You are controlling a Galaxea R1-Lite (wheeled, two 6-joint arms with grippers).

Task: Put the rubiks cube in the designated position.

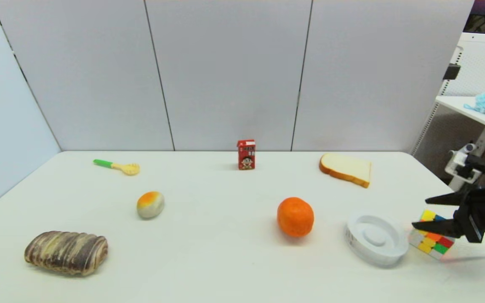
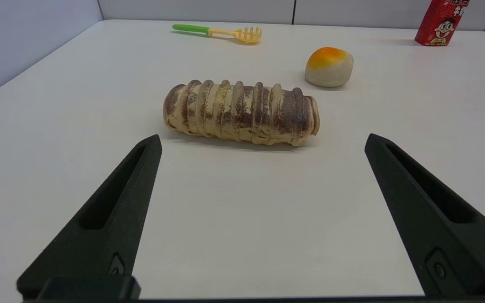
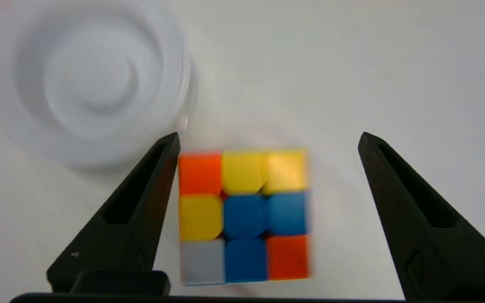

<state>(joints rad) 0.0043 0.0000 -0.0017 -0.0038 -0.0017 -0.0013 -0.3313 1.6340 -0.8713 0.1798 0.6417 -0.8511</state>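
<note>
the table [image 1: 225, 261] carries a ridged bread roll [image 1: 66, 252] at the near left and an orange [image 1: 295, 216] near the middle. a shallow round white dish [image 1: 376, 239] at the near right holds nothing. just beside the dish, toward the table's right edge, sits the rubiks cube [image 1: 432, 240], flat on the table, one corner turned toward the robot. the right gripper [image 1: 425, 212] reaches in low from the right, its fingers spread wide on either side of the cube, gripping nothing. the left gripper [image 2: 261, 143] hangs spread wide before the bread roll.
</note>
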